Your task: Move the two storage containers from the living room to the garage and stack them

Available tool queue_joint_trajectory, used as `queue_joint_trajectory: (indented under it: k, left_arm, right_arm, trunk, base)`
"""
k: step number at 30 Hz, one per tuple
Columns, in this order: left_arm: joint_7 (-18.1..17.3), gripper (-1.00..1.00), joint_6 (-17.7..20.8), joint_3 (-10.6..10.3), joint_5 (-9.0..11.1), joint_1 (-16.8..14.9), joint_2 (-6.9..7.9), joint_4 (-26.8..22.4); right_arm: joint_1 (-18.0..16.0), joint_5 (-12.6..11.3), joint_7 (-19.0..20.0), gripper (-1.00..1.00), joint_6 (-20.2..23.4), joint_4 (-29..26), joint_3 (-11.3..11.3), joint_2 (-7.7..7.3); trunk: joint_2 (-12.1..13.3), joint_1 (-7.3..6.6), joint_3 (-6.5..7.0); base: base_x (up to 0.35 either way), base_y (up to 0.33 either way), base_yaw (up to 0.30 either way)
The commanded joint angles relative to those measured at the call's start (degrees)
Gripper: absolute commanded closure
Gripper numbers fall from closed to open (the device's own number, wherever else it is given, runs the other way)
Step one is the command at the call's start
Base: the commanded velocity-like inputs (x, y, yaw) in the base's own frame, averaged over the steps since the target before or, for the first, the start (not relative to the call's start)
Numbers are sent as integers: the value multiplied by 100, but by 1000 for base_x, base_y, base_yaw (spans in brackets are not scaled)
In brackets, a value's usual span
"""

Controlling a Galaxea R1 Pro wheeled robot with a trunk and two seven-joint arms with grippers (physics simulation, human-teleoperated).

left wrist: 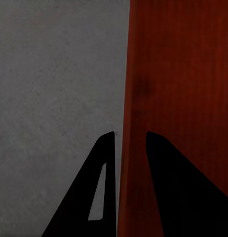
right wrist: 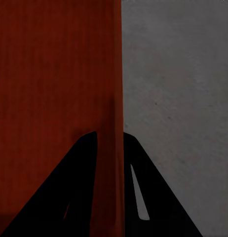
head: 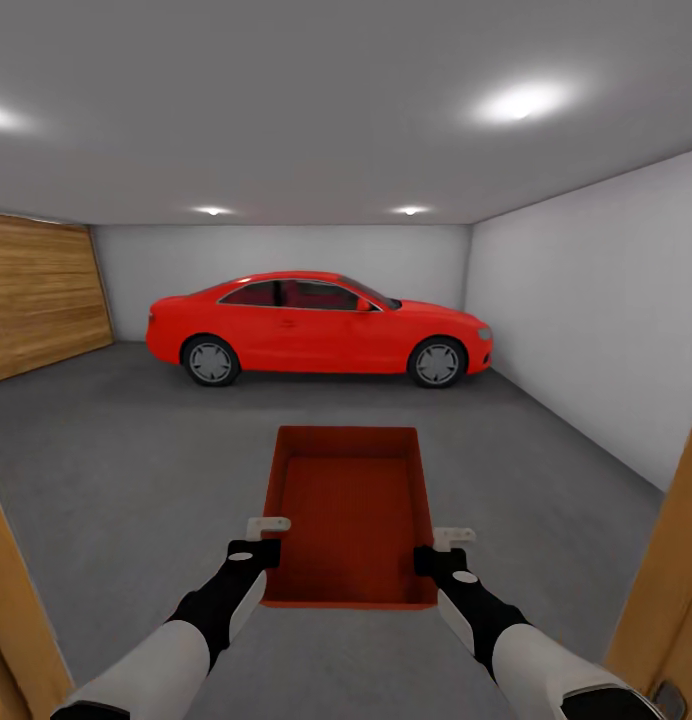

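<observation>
both grippers clamp container (head: 351, 510), garage

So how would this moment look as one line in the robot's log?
place: garage doorway | left gripper: shut on bin wall | right gripper: shut on opposite wall | ahead: floor, car

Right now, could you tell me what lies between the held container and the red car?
In the head view, only bare grey concrete floor lies between the storage container and the red car.
</observation>
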Motion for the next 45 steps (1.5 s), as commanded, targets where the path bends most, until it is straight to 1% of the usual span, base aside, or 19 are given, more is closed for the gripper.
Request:
queue_joint_trajectory:
  k: [1, 45]
  left_arm:
    - [81, 100, 46, 258, 39, 0, 124, -2]
    - [81, 100, 46, 259, 34, 0, 133, -2]
  right_arm:
    - [-5, -9, -7, 100, -25, -21, -109, -7]
    - [-5, -9, -7, 100, -38, -21, -109, -13]
  trunk:
    - [-4, 5, -2]
    - [-4, 5, -2]
  base:
    - [322, 0, 0]
    - [322, 0, 0]
